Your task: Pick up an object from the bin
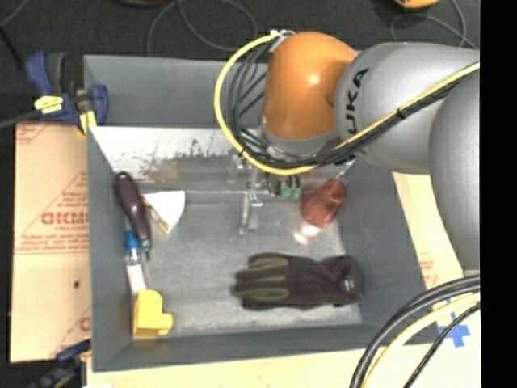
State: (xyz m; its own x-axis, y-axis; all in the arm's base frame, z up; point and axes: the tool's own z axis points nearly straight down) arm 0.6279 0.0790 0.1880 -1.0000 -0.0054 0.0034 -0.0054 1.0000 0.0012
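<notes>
Orange wrist cover (300,83) above hand (251,208), grip unclear; dark glove (295,281) near, front-right, apart.

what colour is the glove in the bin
Dark brown: the glove has lighter olive patches, seen best in the camera view.
</notes>
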